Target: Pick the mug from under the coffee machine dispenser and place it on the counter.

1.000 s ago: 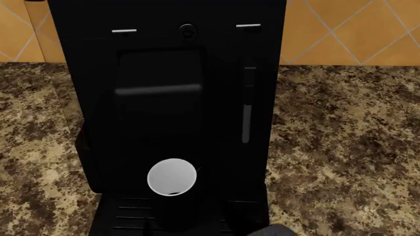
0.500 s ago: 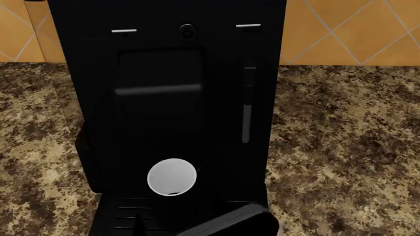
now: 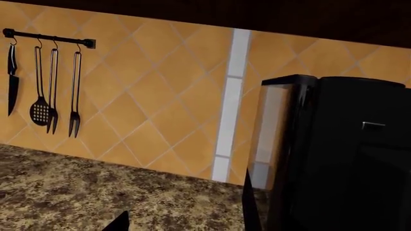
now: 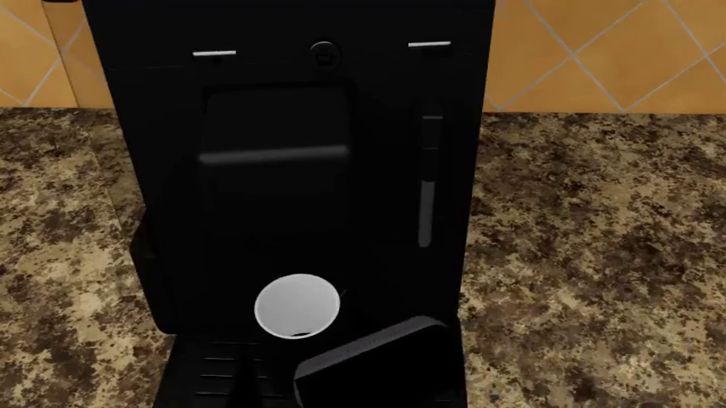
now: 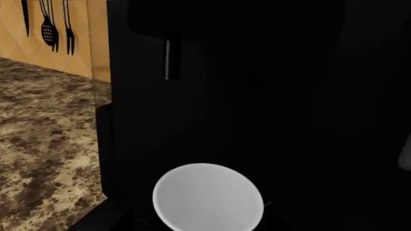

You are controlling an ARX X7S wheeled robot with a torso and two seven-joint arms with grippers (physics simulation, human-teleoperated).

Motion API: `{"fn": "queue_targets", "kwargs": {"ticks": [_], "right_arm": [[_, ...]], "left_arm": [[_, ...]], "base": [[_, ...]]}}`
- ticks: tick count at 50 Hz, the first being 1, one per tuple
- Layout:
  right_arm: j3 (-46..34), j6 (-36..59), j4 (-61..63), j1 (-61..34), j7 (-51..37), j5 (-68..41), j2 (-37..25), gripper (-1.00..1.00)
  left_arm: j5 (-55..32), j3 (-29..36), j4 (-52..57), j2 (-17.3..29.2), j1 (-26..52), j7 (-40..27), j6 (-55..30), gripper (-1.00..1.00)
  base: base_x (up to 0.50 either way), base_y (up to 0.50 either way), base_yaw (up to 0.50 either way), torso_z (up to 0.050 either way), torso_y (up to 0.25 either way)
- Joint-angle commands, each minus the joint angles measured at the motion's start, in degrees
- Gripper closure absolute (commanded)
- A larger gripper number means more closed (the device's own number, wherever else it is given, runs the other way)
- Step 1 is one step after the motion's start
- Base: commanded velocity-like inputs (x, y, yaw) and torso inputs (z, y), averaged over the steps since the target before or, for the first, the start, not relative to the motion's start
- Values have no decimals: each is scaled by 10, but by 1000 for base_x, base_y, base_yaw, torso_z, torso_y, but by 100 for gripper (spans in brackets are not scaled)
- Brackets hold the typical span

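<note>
The mug, black with a white inside, stands in the front bay of the tall glossy black coffee machine dispenser, above the slotted drip tray. In the right wrist view the mug is close, its white opening facing the camera. A dark block of my right arm sits just to the right of the mug and nearer to me; its fingers are lost against the black machine. My left gripper hovers over the counter to the left of the machine, its fingertips apart with nothing between them.
The speckled granite counter spreads to both sides of the machine. An orange tiled wall rises behind it. A rail with hanging utensils is fixed to that wall, left of the machine.
My right arm has come up from the lower edge of the head view and now sits closer to the mug. The mug and the machine have not moved.
</note>
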State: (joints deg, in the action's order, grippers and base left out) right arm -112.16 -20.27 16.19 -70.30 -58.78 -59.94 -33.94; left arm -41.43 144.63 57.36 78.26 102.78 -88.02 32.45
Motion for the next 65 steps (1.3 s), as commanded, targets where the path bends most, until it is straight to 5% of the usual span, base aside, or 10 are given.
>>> {"fn": "queue_targets", "kwargs": {"ticks": [1,16,17,31,46,65], "right_arm": [[9,-6,-41,9,28,-21,12,-100],[12,-7,-42,15,33,-13,13,-100],[12,-7,-44,16,33,-13,13,100],[3,13,35,-1,-9,24,-15,100],[-16,37,174,-29,-70,78,-147,100],[-28,7,206,-13,-84,116,-275,100]], "left_arm": [[2,-12,-3,0,-17,0,0,-100],[6,-29,-6,0,-41,-2,0,-100],[5,-31,-5,1,-41,-1,-1,-100],[1,-45,-5,7,-52,5,-5,-100],[-11,-60,-3,13,-53,15,-13,-100],[-6,-71,-3,13,-65,10,-17,-100]], "base": [[0,0,0,0,0],[0,0,0,0,0],[0,0,0,0,0],[0,0,0,0,0],[0,0,0,0,0],[0,0,0,0,1]]}}
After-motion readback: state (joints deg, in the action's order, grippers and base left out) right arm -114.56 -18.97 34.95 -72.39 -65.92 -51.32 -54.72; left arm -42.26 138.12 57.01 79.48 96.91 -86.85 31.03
